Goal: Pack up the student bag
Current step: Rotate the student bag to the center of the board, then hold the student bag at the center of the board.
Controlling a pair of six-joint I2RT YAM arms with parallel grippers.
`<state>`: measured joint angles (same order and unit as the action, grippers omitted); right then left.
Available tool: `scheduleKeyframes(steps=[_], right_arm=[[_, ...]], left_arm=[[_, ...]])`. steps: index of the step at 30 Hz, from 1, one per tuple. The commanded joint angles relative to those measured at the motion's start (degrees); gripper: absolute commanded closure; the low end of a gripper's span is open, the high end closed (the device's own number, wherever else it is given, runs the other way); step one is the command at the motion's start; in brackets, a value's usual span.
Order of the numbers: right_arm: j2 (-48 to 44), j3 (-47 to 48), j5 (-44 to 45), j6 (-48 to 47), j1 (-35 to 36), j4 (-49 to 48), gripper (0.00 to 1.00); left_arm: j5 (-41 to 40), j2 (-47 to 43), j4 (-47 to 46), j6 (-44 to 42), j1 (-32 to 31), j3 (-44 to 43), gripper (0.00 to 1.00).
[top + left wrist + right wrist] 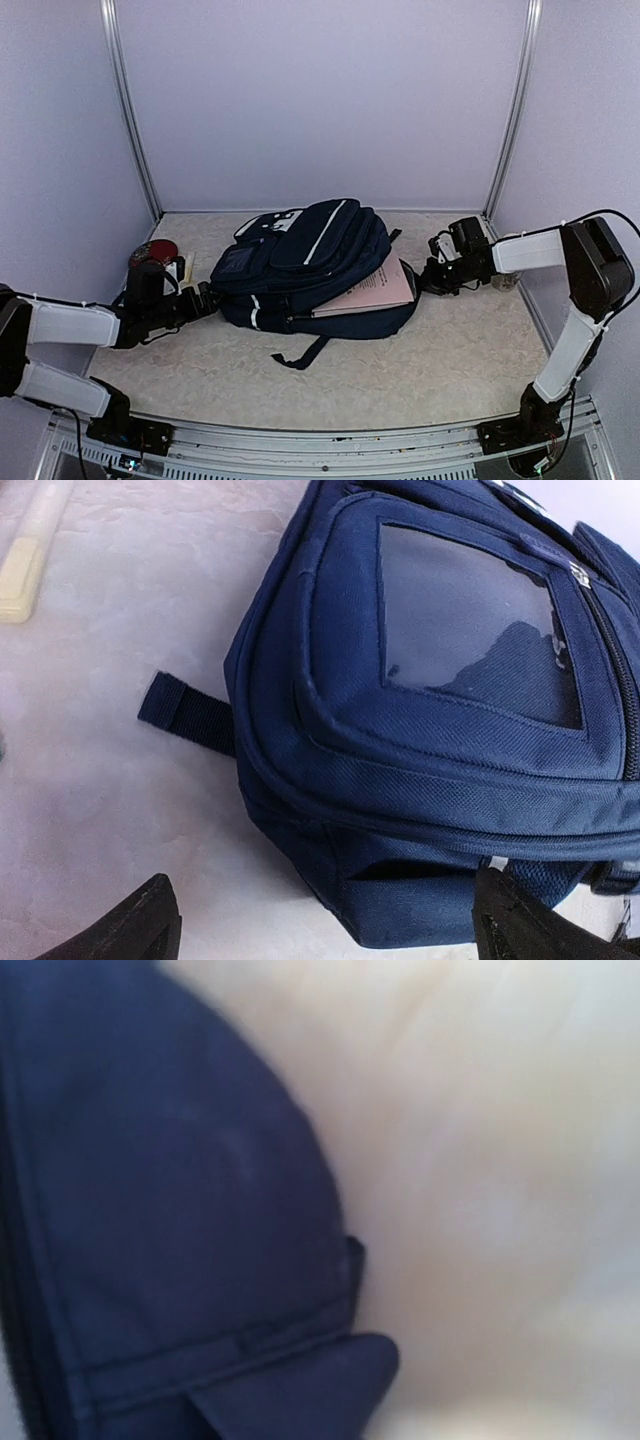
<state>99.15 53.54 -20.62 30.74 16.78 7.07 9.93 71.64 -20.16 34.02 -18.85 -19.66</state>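
From above, the large dark navy fabric student bag (300, 260) is lying front-up in the middle of the pale tabletop (420, 370), nearer the far edge, with a flat pink book (375, 290) poking out of its mouth toward the right edge. The left hand (205, 298) is hovering just beside the bag's left end, and the right hand (428, 278) is sitting at the book's far corner. In the left wrist view, the black fingers (140, 925) are standing spread wide, holding nothing, facing the bag's padded corner and a short navy webbing loop (185, 712). In the right wrist view, blurred navy cloth is filling the left half. That hand is pinched shut, though whether it is nipping fabric I cannot tell. The bag is looking soft and floppy, likely sagging if lifted by loose cloth, so a seam, strap or stitched rim is probably offering the firmest hold.
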Motion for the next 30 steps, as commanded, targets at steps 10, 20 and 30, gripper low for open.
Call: scheduleKeyframes(steps=[10,20,30], right_arm=[[-12.2,2.9,10.6,-5.7,-2.7,6.8,0.8],[-27.3,-15.2,11.1,4.0,24.6,-12.5,0.84],[-10.4,-15.1,13.7,10.2,39.2,-34.6,0.88]], left_arm=[[12.1,12.8,-10.0,-3.0,-2.9,-2.1,0.01],[17.9,20.0,-17.0,-2.0,-4.4,-4.6,0.23],[22.1,17.2,-16.1,-5.0,-9.3,-5.8,0.83]])
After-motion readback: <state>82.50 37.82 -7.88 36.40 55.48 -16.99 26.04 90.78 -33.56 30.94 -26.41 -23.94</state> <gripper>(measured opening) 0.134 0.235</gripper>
